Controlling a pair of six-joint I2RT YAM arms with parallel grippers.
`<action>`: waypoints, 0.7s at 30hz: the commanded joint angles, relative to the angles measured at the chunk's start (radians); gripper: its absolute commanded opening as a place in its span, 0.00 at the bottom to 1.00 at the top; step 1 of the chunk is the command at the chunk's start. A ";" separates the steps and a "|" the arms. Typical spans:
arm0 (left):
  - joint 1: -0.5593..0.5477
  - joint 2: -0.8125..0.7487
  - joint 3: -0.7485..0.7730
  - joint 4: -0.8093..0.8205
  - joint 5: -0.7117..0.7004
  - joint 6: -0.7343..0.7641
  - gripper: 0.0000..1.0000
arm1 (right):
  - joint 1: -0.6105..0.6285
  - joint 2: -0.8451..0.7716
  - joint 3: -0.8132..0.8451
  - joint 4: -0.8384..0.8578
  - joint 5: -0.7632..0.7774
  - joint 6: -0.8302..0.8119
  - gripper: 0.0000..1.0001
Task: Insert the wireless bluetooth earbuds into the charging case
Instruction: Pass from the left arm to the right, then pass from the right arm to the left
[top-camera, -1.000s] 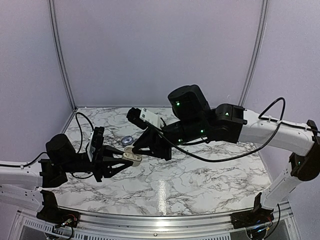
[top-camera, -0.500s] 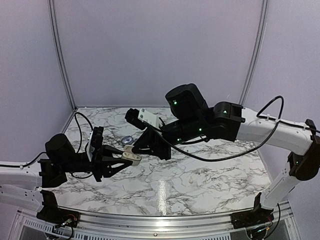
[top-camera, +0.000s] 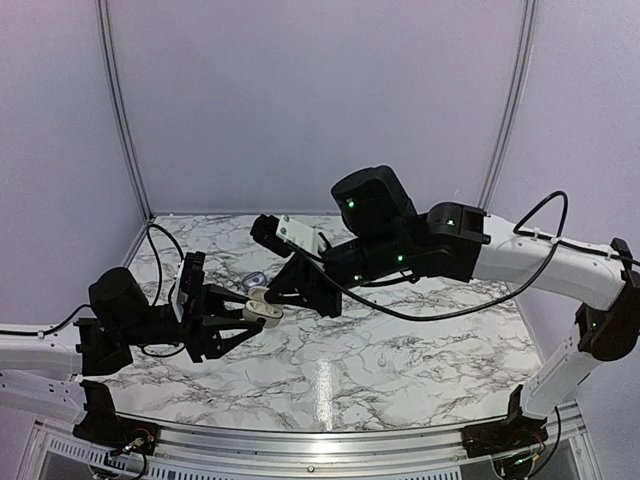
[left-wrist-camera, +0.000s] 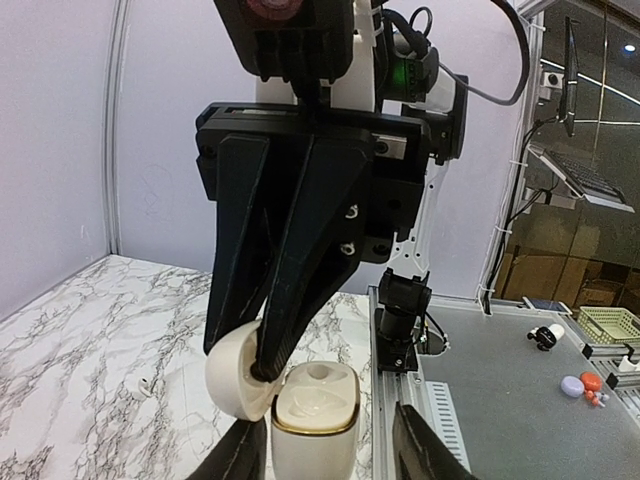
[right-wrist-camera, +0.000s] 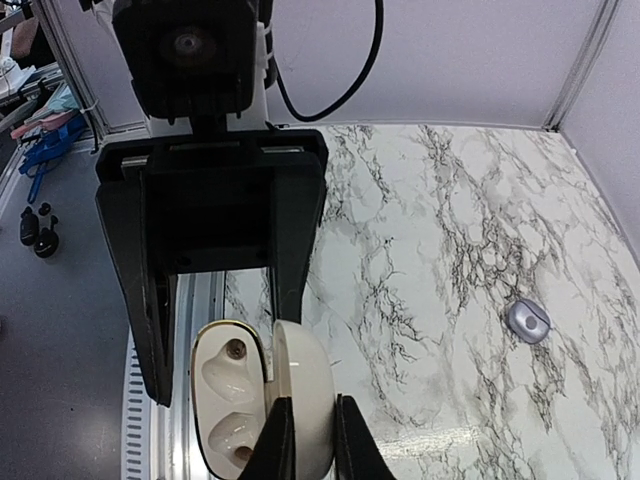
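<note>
With the left tool (top-camera: 256, 313), keeping the fingers open around the lower body of the cream-white, gold-rimmed plastic clamshell charging case (left-wrist-camera: 315, 415), which stays upright and, going by the overhead view, off the white marble-patterned desk (top-camera: 400, 350).

With the right tool (left-wrist-camera: 266, 362), reaching down from above and from the far side, pinching the edge of the rounded cream lid (left-wrist-camera: 236, 372) between nearly closed fingers. Holding that lid swung open beside the body, with the mouth of the case facing up toward the right wrist camera.

Showing two pale moulded wells (right-wrist-camera: 232, 400) inside, each with a dark spot. Not managing to tell whether small whitish buds are seated there or the wells are bare.

Judging the coming move as turning on the hinge line. Placing the lid on the right tool's side and the body on the left tool's, with the long axis of the case running up along the left tool's fingers. Expecting any swing of the lid to go around that hinge.

Also noting a small oval lavender-grey pebble-like piece (right-wrist-camera: 527, 320) lying flat on the desk, below and behind the held case. Not venturing what it is, nor which arm is nearer to it.
</note>
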 joint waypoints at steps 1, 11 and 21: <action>-0.004 0.007 0.012 0.005 0.017 0.011 0.47 | 0.002 -0.014 0.062 0.006 -0.008 -0.023 0.00; -0.004 0.018 0.020 0.003 0.039 0.025 0.39 | 0.003 0.004 0.077 -0.008 -0.032 -0.035 0.00; -0.004 0.014 0.031 0.003 0.043 0.023 0.43 | 0.009 0.017 0.079 -0.030 -0.042 -0.044 0.00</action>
